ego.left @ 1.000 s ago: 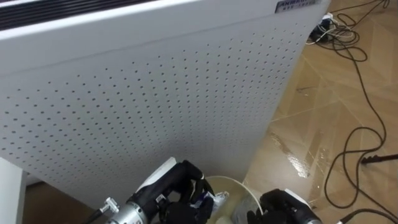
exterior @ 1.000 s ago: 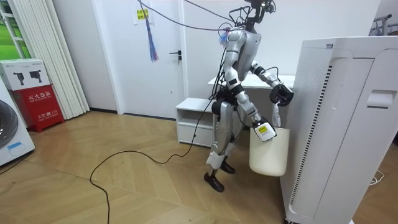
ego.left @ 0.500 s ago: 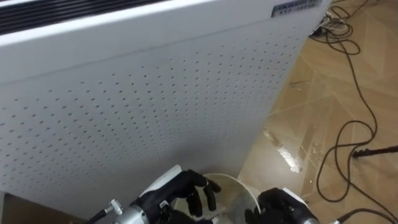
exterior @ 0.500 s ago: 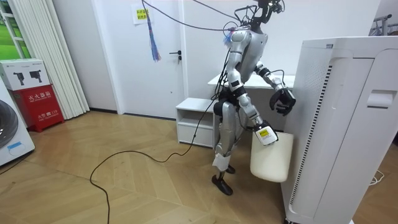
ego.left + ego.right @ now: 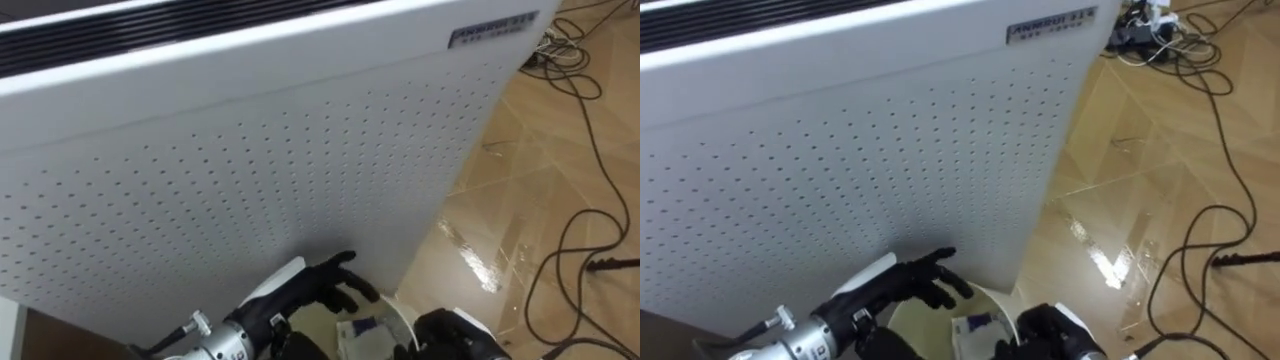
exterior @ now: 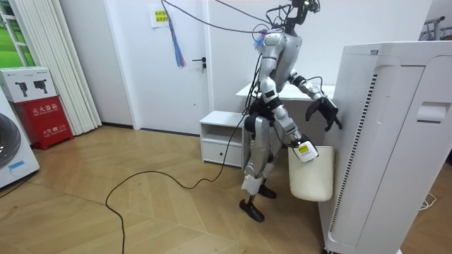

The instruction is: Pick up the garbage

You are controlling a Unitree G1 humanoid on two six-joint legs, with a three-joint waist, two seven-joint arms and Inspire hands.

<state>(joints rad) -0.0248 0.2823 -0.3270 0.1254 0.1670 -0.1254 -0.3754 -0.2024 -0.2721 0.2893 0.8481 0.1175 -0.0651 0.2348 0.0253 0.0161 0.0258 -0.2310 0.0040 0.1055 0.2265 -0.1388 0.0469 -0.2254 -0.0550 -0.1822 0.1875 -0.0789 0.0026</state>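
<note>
A crumpled white and blue wrapper (image 5: 358,330) lies inside the white bin (image 6: 311,173), whose rim (image 5: 992,297) shows at the bottom of the eye views. My left hand (image 5: 322,286) hovers just above the bin's rim with its fingers stretched and spread, holding nothing; in the room view the left hand (image 6: 322,111) is raised close to the white appliance. My right hand (image 5: 455,336) is at the bin's near side, and in the room view the right hand (image 6: 299,147) carries the bin clear of the floor.
A tall white perforated appliance (image 5: 250,170) stands right in front of me. Dark cables (image 5: 590,220) trail over the wooden floor to my right. In the room view a white desk and low cabinet (image 6: 222,137) stand behind me, near a door (image 6: 180,63).
My left hand, curled on the wrapper over the bin a second ago, has spread its fingers and moved sideways. The wrapper now lies in the bin.
</note>
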